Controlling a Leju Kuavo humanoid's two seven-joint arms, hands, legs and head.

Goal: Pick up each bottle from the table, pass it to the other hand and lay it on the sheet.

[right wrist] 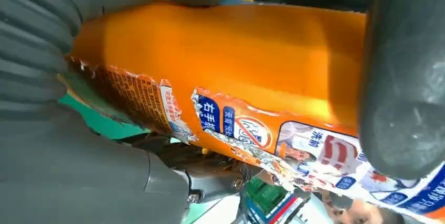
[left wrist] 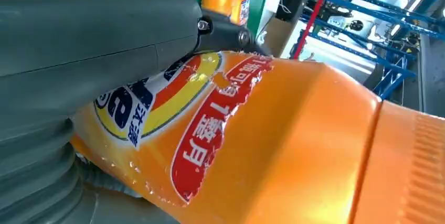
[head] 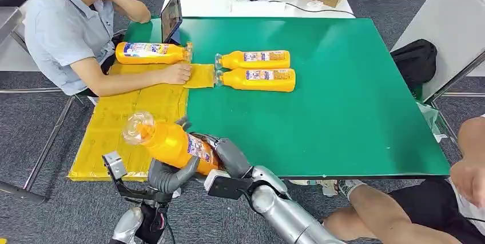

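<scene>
An orange bottle with a clear cap hangs tilted over the table's front left corner, cap toward the yellow sheet. My left hand wraps it from below and my right hand grips its base end. The left wrist view has the bottle pressed against my left hand. In the right wrist view my right hand curls around the bottle. Two more bottles lie side by side on the green table. Another bottle lies on the sheet's far end.
A seated person at the left rests a hand on the sheet beside the far bottle. A tablet stands at the table's far left edge. Another person's leg and hand are at the front right. A black bag sits on the right.
</scene>
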